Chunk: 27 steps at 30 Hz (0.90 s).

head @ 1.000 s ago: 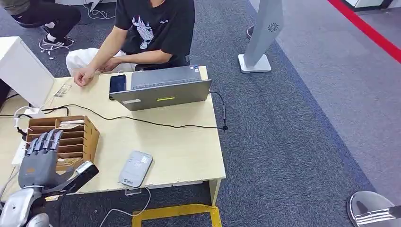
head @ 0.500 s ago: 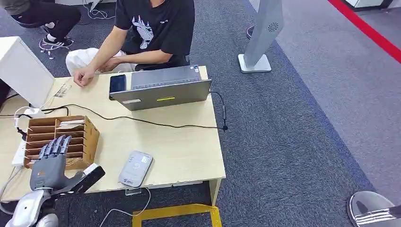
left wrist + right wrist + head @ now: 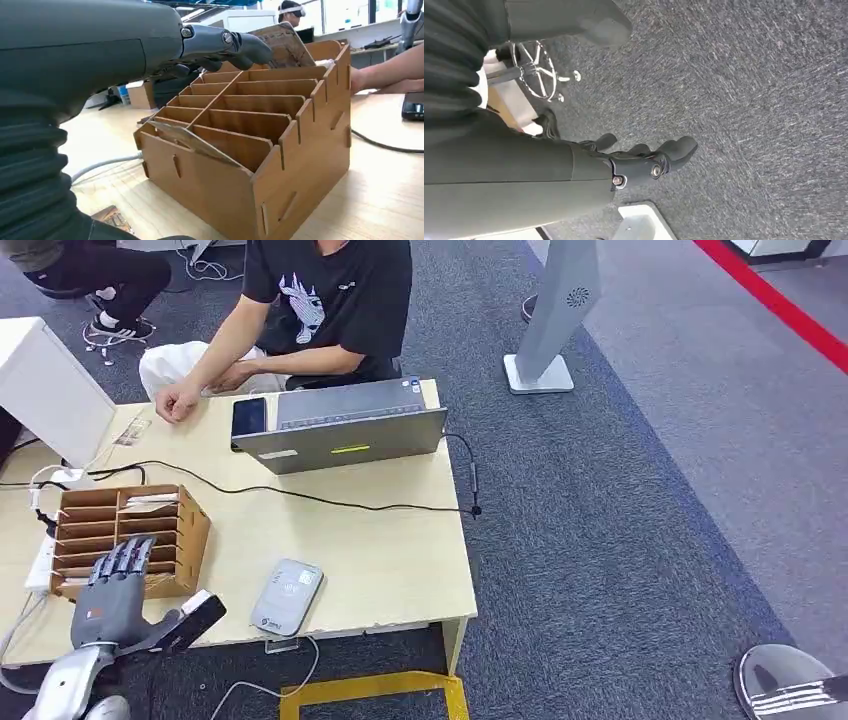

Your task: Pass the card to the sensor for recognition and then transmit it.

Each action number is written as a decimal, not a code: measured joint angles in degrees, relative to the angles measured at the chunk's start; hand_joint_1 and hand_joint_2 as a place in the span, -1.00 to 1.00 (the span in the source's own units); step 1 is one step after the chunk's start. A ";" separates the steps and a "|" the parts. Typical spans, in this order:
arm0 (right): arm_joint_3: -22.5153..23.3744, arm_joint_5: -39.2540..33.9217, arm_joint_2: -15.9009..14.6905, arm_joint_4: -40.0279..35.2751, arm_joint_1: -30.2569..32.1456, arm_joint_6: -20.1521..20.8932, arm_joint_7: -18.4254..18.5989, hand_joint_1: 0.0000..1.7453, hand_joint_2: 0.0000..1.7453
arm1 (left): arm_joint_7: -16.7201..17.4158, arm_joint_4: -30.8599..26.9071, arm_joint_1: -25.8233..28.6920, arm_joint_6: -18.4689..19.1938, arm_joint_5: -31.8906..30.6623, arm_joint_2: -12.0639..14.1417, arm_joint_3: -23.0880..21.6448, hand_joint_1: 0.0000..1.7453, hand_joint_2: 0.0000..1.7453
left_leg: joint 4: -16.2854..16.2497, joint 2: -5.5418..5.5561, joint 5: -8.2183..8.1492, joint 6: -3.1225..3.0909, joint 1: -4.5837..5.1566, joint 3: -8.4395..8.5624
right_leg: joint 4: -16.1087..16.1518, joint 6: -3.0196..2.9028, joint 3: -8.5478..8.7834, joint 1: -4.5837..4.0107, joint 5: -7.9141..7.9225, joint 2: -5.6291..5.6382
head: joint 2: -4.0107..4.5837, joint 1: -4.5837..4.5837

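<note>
The table (image 3: 380,560) is filling the left half of the head view. The wooden card rack (image 3: 130,538) is sitting at its lower left, cards (image 3: 150,502) lying in its slots. The left hand (image 3: 110,595) is hovering just below the rack, fingers spread, holding nothing. The sensor (image 3: 287,596) is lying right of it. The right hand (image 3: 644,162) is hanging over carpet, fingers loosely apart and empty.

The surface (image 3: 380,560) is pale wood. The rack (image 3: 190,525) on it is brown wood, with brown cards (image 3: 200,142) in its slots. The sensor (image 3: 287,596) is light grey. The laptop (image 3: 340,435) is grey with a yellow sticker; a black cable (image 3: 330,501) crosses the surface. The left hand (image 3: 110,605) is dark grey. The carpet (image 3: 620,540) is speckled blue-grey, with a red stripe (image 3: 780,305). A person's shirt (image 3: 330,300) is black with a white print.
</note>
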<state>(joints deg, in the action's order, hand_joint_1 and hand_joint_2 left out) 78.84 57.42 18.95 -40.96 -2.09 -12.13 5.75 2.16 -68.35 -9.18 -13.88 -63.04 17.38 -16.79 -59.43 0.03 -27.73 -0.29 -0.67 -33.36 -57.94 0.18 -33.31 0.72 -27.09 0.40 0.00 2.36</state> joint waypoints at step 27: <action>0.00 -2.84 -0.31 0.26 -0.20 -0.07 0.02 -1.00 1.00 | 1.47 0.98 -2.13 1.33 -3.37 6.19 0.00 -1.00 1.00 | 0.00 -0.01 0.00 0.00 0.00 0.02 | 0.00 0.00 0.00 0.00 0.00 0.01 | 0.00 0.02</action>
<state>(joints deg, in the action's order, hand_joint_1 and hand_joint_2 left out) 78.84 54.58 18.64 -40.70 -2.29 -12.20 5.77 3.63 -67.36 -11.31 -12.54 -66.40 23.56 -16.79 -59.43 0.03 -27.72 -0.29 -0.67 -33.34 -57.94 0.18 -33.32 0.72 -27.09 0.41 0.00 2.38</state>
